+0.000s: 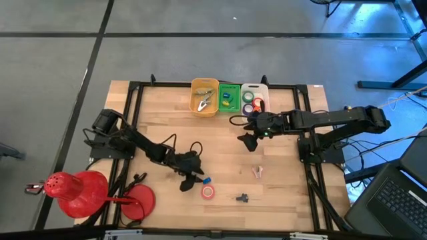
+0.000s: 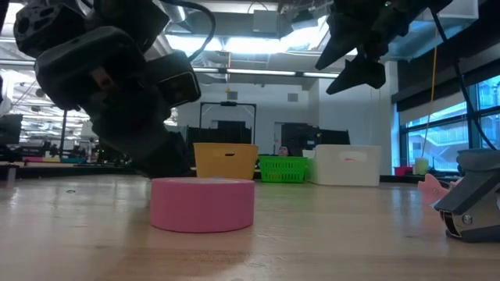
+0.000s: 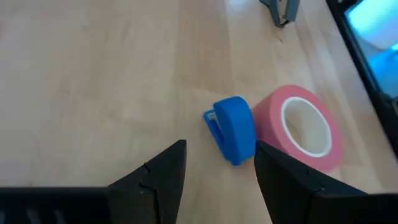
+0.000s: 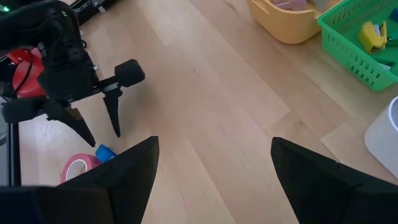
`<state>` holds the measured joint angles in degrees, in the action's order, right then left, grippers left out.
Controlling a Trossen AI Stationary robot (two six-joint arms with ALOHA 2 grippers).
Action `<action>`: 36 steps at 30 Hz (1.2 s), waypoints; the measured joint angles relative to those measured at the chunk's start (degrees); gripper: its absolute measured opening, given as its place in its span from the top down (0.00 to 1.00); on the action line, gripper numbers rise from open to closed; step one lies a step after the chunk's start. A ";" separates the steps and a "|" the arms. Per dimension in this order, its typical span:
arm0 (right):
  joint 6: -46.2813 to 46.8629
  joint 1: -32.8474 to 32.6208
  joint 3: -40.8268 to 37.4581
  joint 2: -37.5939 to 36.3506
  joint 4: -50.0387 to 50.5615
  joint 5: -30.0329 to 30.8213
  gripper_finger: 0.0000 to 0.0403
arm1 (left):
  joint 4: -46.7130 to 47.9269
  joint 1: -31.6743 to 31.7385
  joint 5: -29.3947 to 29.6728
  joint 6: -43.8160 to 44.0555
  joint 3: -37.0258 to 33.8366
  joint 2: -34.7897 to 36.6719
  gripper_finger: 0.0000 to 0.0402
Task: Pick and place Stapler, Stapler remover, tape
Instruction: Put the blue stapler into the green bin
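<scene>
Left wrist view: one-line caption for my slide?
Open left gripper hovers over a small blue stapler beside a pink tape roll.

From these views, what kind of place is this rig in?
Probably a robotics lab or open-plan workshop. The wooden table stands on grey concrete floor, the low view shows ceiling strip lights and rows of workstations behind, and a laptop sits beside the rig.

The high view looks straight down on the whole pale wooden table (image 1: pixel 220 153) from well above. The low view sits at tabletop height, facing level across it into the room, very near the pink ring-shaped tape roll (image 2: pixel 202 204). The left wrist view looks down close on that same roll beside a small blue plastic stapler (image 3: pixel 233 129). The right wrist view faces across the table from farther off, sharing both.
</scene>
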<state>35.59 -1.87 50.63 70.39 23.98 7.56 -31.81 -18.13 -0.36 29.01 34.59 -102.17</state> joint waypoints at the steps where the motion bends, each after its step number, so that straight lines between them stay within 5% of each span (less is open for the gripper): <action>1: 0.00 0.00 0.00 0.00 -0.02 -0.05 0.23 | 0.01 -0.01 0.49 -0.26 -0.01 0.00 0.55; 22: 0.17 0.00 0.00 0.00 0.03 -0.08 0.23 | 4.85 0.23 2.42 -6.04 5.60 -1.63 0.55; 30: 0.15 0.00 0.02 0.00 0.26 -0.12 0.23 | -5.76 1.31 -4.35 -0.48 5.84 -8.81 0.55; 33: 0.07 0.00 0.02 0.00 0.31 -0.27 0.23 | -6.67 1.53 -4.43 -1.68 5.84 -9.24 0.60; 36: 0.12 0.00 0.04 0.00 0.73 -0.29 0.23 | -6.30 1.88 -4.60 -2.21 6.08 -9.31 0.77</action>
<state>35.72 -1.87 50.68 70.39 24.72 7.27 -38.11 -16.25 -4.97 26.80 40.66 -111.48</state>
